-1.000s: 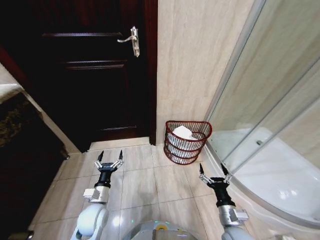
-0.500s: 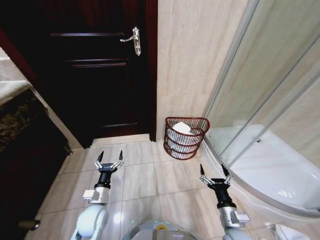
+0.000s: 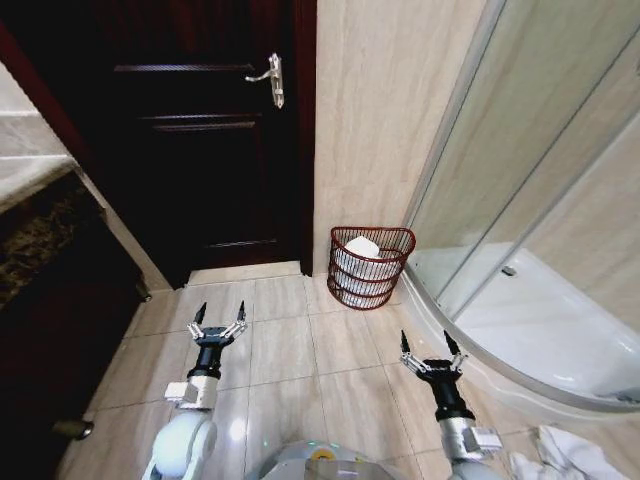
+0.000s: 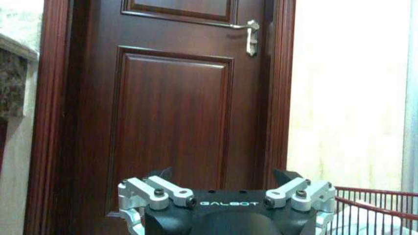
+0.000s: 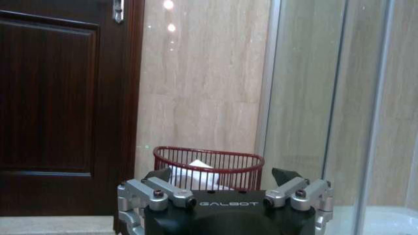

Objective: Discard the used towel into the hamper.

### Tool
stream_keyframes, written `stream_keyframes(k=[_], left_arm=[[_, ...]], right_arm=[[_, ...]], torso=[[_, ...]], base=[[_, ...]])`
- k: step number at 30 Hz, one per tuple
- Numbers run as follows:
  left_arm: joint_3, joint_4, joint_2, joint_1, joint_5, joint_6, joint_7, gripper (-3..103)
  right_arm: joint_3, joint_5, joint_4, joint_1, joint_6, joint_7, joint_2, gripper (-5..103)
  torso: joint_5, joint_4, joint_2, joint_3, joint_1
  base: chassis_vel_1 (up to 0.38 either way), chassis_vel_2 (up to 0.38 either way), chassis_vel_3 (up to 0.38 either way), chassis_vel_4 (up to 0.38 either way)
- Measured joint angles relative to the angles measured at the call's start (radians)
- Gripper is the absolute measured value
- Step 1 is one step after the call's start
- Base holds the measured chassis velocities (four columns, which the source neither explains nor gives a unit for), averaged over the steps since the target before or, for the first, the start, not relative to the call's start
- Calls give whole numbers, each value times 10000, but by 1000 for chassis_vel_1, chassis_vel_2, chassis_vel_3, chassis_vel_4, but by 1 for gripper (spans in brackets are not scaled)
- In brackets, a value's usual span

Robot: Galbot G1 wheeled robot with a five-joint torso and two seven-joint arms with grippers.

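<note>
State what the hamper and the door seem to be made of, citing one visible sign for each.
Hamper: probably coated metal wire, reddish-brown; thin open rings and uprights show white cloth through them. Door: apparently dark varnished wood; raised panels with a slight sheen.

White cloth [image 3: 560,458] — cut off by the edge (bottom right); hamper [image 4: 382,211] whole in head view.

Legible text, 2 items:
1. "GALBOT", white caps on black body of left gripper [image 4: 222,176], left wrist view, centred betw. the two silver finger mounts.
2. "GALBOT", same lettering & position, on black body of right gripper [image 5: 222,175], right wrist view.
No other labels, nos. or signs readable.
</note>
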Motion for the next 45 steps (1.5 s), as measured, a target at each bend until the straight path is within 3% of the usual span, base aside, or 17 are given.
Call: stream_keyframes(k=[18, 45], left_arm=[[12, -7, -116, 10, 293, -91, -32, 100], [49, 67, -235, 25, 415, -241, -30, 100]], right_arm=[[-87, 17, -131, 48, 282, 179, 57, 100], [-28, 24, -270, -47, 545, 308, -52, 100]], torso=[[0, 1, 0, 1, 1], [-1, 0, 0, 0, 1]], base=[[25, -31, -25, 28], [-94, -97, -98, -97]])
